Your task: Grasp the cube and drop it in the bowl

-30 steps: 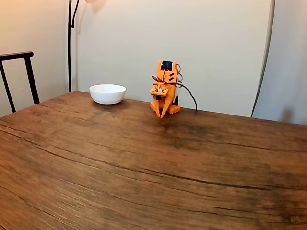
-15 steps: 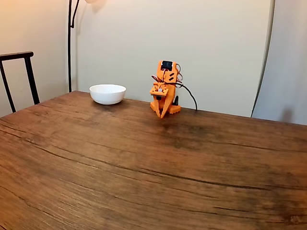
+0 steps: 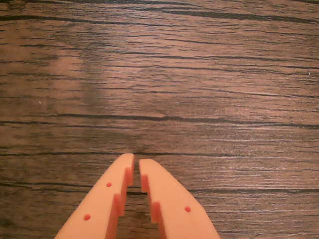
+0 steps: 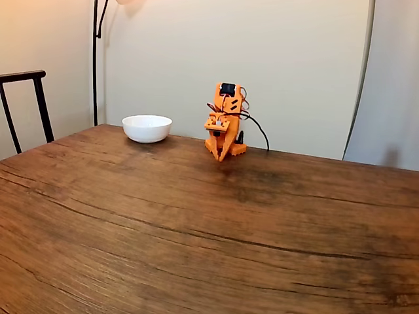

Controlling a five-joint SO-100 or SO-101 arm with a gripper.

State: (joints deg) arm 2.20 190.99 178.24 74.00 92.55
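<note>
Orange hand point(image 3: 136, 164) clenched, empty, pointed down at the far edge of the wooden surface point(image 4: 196, 222).
White bowl point(image 4: 146, 128) near the far-left corner, apart from hand.

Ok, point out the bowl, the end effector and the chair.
bowl point(image 4: 146, 129), fixed view, on its outer white wall.
end effector point(image 4: 221, 157), fixed view, at the fingertips; also point(image 3: 136, 160), wrist view, between the two orange tips.
chair point(image 4: 43, 104), fixed view, on its dark upright post.

We see a dark wooden table point(image 4: 196, 222) with heavy grain, bearing a white bowl point(image 4: 146, 128) and, to its right, an orange arm point(image 4: 226, 121).
</note>
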